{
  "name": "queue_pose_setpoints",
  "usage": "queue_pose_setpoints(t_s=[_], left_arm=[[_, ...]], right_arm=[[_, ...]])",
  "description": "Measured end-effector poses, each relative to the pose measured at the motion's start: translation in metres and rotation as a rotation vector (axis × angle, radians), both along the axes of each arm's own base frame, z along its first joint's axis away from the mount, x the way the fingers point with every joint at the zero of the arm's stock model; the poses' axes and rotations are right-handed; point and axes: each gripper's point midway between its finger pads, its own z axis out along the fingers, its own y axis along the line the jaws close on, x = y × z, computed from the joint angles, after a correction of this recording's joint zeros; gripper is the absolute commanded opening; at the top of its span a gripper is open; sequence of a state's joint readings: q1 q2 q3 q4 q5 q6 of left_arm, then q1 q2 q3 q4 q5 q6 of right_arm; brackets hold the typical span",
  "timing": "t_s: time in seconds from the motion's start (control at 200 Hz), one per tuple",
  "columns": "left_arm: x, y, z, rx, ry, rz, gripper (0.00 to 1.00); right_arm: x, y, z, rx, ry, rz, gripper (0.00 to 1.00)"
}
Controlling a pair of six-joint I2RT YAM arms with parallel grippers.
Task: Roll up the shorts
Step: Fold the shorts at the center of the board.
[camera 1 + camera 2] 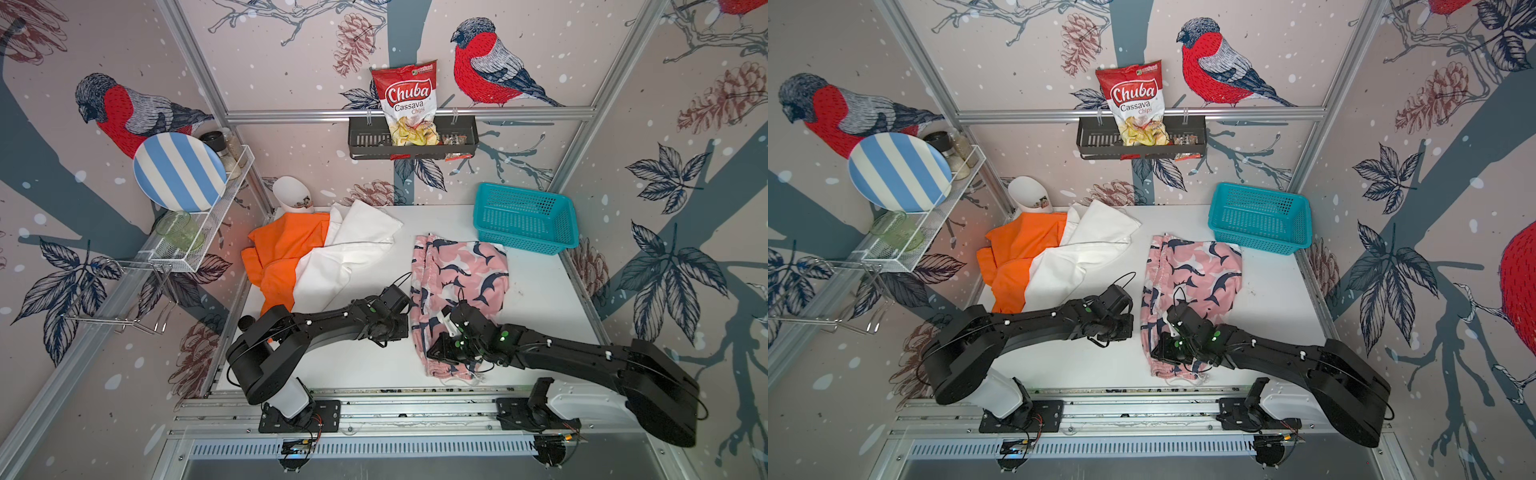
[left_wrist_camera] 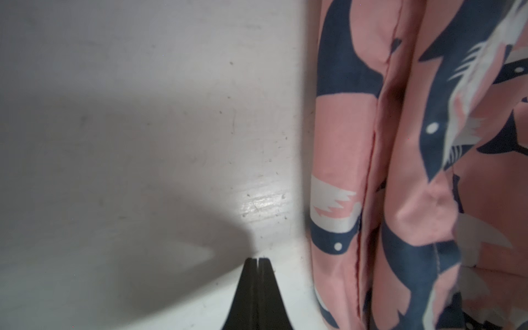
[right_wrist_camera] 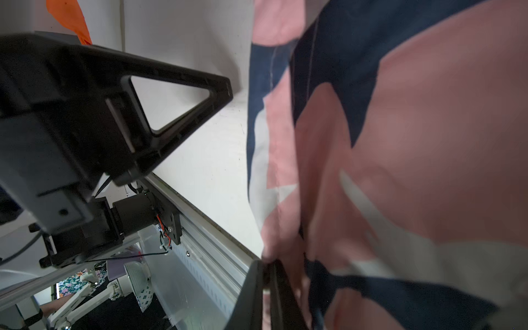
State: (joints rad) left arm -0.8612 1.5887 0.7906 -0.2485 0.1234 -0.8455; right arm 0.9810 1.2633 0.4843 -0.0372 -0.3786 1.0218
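Both top views look steeply down from high above the front edge of the desk (image 1: 540,291). They face the back wall from far enough off to hold both arms and the teal basket (image 1: 524,217), and they share almost the whole scene (only a slight sideways offset). The left wrist camera sits low behind the left fingers (image 2: 248,291), close to the desk, facing the folded edge of the pink shorts (image 2: 340,137). The right wrist camera, seemingly rolled sideways, sits very near that same cloth behind the right fingers (image 3: 251,303). It also catches the left fingers (image 3: 183,83) and the front rail (image 3: 205,225).
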Motion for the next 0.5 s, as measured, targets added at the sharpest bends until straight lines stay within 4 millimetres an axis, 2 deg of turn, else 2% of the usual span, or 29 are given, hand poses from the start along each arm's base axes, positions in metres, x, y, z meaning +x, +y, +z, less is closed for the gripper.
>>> queue_pose_setpoints(t_s=[0.145,0.265,0.335,0.39,0.44,0.5], left_arm=[[-0.004,-0.009,-0.004,-0.029,0.007,-0.021,0.0],[-0.003,-0.007,-0.003,-0.024,0.002,-0.008,0.0],[-0.002,-0.004,0.003,-0.012,-0.003,-0.002,0.0],[0.003,-0.006,0.012,-0.014,-0.029,0.005,0.0],[0.007,-0.009,0.022,-0.027,-0.044,0.004,0.0],[0.01,-0.012,0.035,-0.04,-0.069,-0.003,0.0]], right_arm=[[-0.002,-0.002,-0.036,-0.036,0.032,-0.003,0.0],[-0.002,0.008,-0.038,0.027,0.045,0.008,0.02],[0.002,0.009,-0.03,0.023,0.035,0.002,0.09],[0.01,0.012,-0.014,0.033,0.01,-0.003,0.14],[0.03,0.014,0.011,0.061,-0.044,-0.028,0.18],[0.062,0.01,0.042,0.099,-0.121,-0.087,0.26]])
